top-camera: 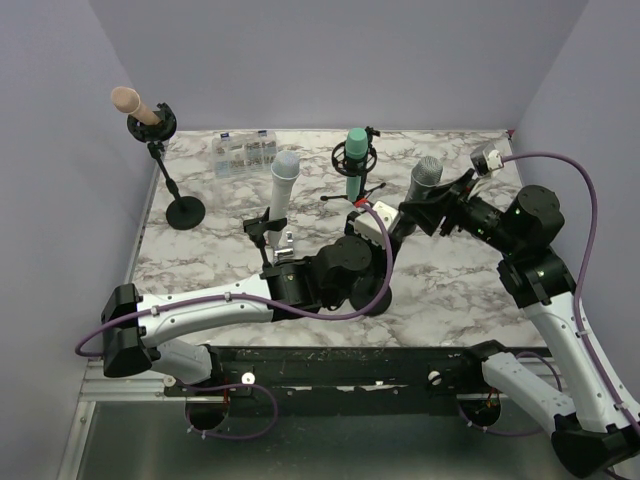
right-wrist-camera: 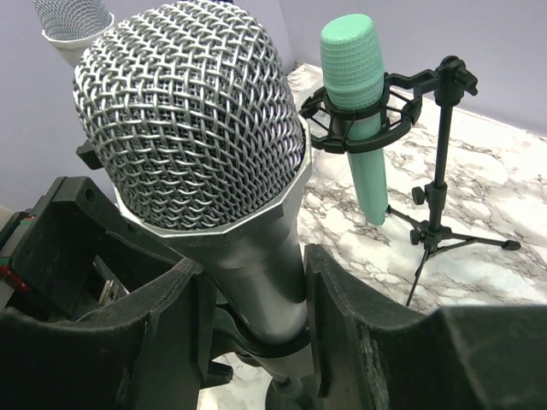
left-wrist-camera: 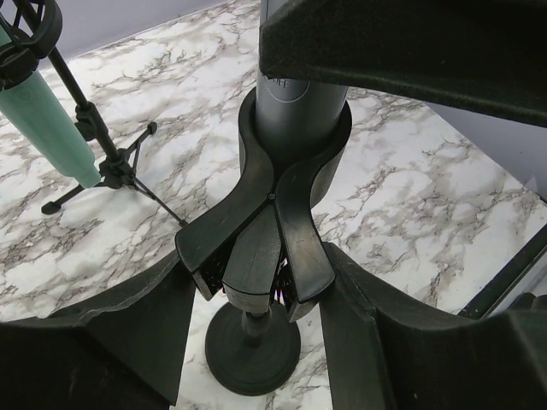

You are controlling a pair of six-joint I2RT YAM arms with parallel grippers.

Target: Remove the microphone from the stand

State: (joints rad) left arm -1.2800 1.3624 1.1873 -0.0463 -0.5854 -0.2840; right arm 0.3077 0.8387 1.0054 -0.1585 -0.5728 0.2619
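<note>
Marble-patterned table (top-camera: 450, 290), lavender walls around it. Nearest, the left gripper (left-wrist-camera: 261, 282) is pressed against the black clip (left-wrist-camera: 273, 196) of a round-based stand (left-wrist-camera: 252, 350), one finger on each side. The grey microphone (right-wrist-camera: 192, 120) sits in that clip, at about 1 o'clock from the table's middle, and the right gripper (right-wrist-camera: 252, 299) pinches its body just below the mesh head. Farther back, a green microphone (top-camera: 355, 160) hangs at 12 o'clock, a white microphone (top-camera: 284, 180) stands at 11 and a tan microphone (top-camera: 133, 103) at 10.
</note>
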